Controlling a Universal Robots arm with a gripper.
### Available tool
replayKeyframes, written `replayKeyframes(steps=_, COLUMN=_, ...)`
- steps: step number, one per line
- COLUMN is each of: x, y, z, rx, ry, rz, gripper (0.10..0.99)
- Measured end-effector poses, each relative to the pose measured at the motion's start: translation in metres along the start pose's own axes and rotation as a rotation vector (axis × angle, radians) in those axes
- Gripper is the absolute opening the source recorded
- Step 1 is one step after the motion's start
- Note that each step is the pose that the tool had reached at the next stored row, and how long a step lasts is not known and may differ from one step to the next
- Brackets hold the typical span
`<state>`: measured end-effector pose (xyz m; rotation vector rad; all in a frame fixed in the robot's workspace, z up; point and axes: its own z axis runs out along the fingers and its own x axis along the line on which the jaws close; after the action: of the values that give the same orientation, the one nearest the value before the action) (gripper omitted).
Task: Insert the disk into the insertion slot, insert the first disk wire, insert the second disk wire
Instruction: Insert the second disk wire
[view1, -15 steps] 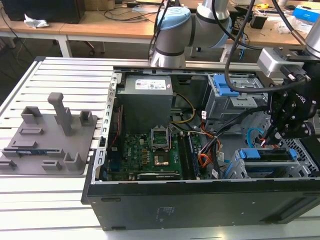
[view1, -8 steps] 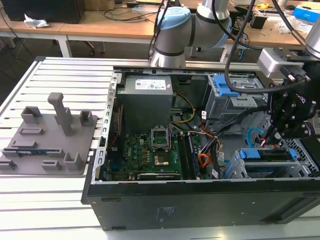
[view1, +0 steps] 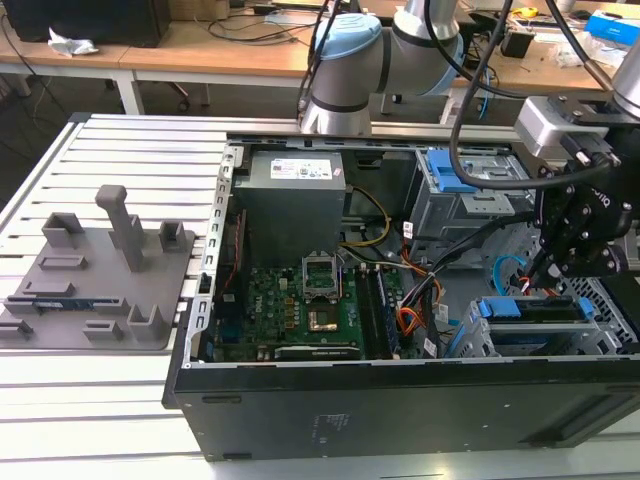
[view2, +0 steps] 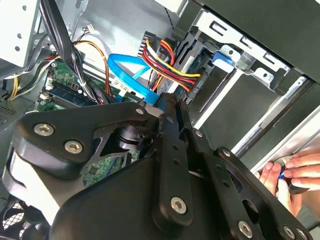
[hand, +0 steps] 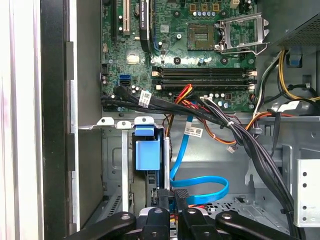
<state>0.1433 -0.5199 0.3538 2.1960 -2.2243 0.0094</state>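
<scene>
The disk (view1: 530, 308), a drive in a bright blue carrier, sits inside the insertion slot (view1: 478, 345), a small grey cage at the exterior view's right. In the first wrist view the carrier's blue tab (hand: 147, 155) stands in the cage (hand: 114, 165). My gripper (view1: 548, 272) hangs just above the disk's inner end. Its fingers are close together on the end of a flat blue wire (hand: 200, 187), whose plug meets the gripper (hand: 172, 196) tips. In the second wrist view the blue wire (view2: 125, 75) runs to the gripper (view2: 172, 102), beside red, yellow and black wires (view2: 170, 65) at the disk.
A larger grey cage with a blue latch (view1: 470, 175) stands behind. The motherboard (view1: 300, 300) and a grey power box (view1: 295, 190) fill the case's left. Thick black cable bundles (hand: 235, 130) cross nearby. A person's hand (view2: 295, 170) rests at the case edge. A grey fixture plate (view1: 100, 270) lies outside.
</scene>
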Motion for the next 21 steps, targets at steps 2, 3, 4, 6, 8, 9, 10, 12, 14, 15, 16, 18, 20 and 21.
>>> replayKeyframes(steps=2, x=0.0009, y=0.0, z=0.0002, rx=0.0, ry=-0.0003, rz=0.0, gripper=0.165)
replayKeyframes(steps=3, x=0.0014, y=0.0, z=0.0004, rx=0.0, ry=-0.0004, rz=0.0, gripper=0.165)
replayKeyframes(steps=4, x=0.0019, y=0.0, z=0.0006, rx=0.0, ry=-0.0007, rz=0.0, gripper=0.165)
replayKeyframes(steps=6, x=0.0029, y=0.0, z=0.001, rx=0.0, ry=-0.0026, rz=0.0, gripper=0.165)
replayKeyframes(steps=8, x=0.0041, y=0.0, z=0.0013, rx=0.0, ry=-0.0044, rz=0.0, gripper=0.165)
replayKeyframes(steps=9, x=0.0048, y=-0.0001, z=0.0015, rx=0.0, ry=-0.0058, rz=0.0, gripper=0.165)
replayKeyframes(steps=10, x=0.0051, y=-0.0001, z=0.0016, rx=0.0, ry=-0.0065, rz=0.0, gripper=0.165)
replayKeyframes(steps=12, x=0.0066, y=-0.0001, z=0.0022, rx=0.0, ry=-0.0097, rz=0.0, gripper=0.165)
replayKeyframes(steps=14, x=0.0077, y=-0.0001, z=0.0027, rx=0.0, ry=-0.0125, rz=0.0, gripper=0.165)
replayKeyframes(steps=15, x=0.0084, y=-0.0002, z=0.003, rx=0.0, ry=-0.0147, rz=0.0, gripper=0.165)
replayKeyframes(steps=16, x=0.0097, y=-0.0004, z=0.0033, rx=0.0, ry=-0.0178, rz=0.0, gripper=0.165)
replayKeyframes(steps=18, x=0.0111, y=-0.0007, z=0.0035, rx=0.0, ry=-0.0206, rz=0.0, gripper=0.165)
replayKeyframes(steps=20, x=0.0121, y=-0.0009, z=0.0037, rx=0.0, ry=-0.0219, rz=0.0, gripper=0.165)
replayKeyframes(steps=21, x=0.013, y=-0.0014, z=0.0039, rx=-0.001, ry=-0.0231, rz=0.0, gripper=0.165)
